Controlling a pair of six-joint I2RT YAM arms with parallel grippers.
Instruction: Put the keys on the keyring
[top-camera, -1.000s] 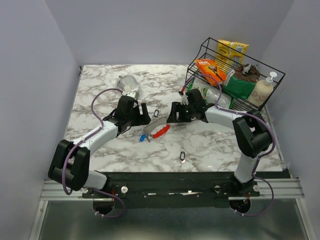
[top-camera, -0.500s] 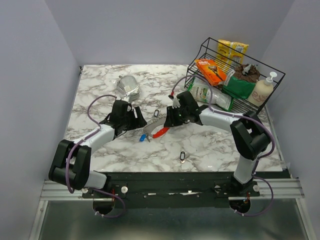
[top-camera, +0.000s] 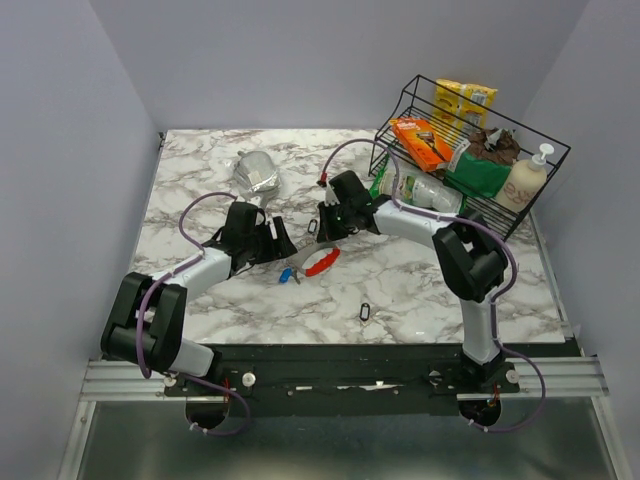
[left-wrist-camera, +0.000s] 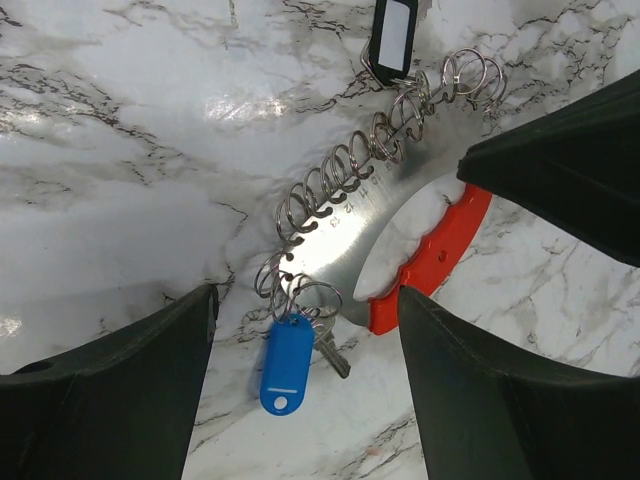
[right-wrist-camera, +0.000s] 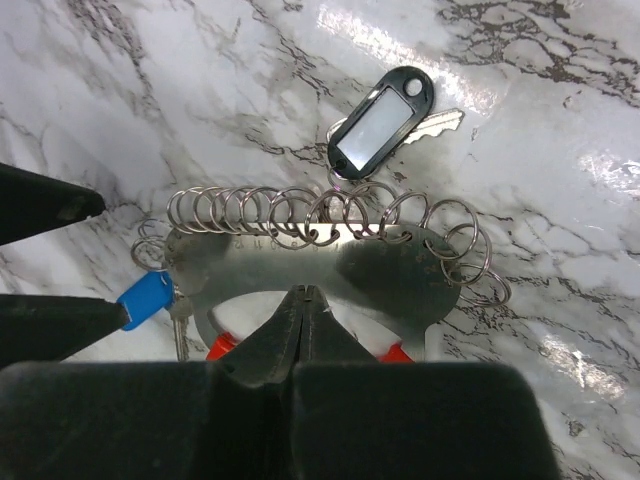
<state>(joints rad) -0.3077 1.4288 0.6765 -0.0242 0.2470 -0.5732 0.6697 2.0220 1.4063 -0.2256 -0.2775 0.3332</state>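
Note:
The keyring (left-wrist-camera: 345, 215) lies flat on the marble: a curved silver plate with a row of wire rings, a red grip (top-camera: 322, 263) and a small blue tag (left-wrist-camera: 284, 360). One black-headed key (right-wrist-camera: 380, 122) lies just beyond the rings, apart from them. A second key (top-camera: 365, 312) lies alone nearer the front edge. My left gripper (left-wrist-camera: 305, 297) hangs open over the blue-tag end, its fingers on either side of it. My right gripper (right-wrist-camera: 306, 290) is shut, its tips over the plate's inner edge, with nothing visibly between them.
A black wire basket (top-camera: 500, 117) with boxes, packets and a pump bottle stands at the back right. A crumpled silvery object (top-camera: 255, 172) lies at the back left, behind my left arm.
My right gripper has swung left from near the basket to the keyring and has closed. My left gripper has shifted only slightly and stays open.

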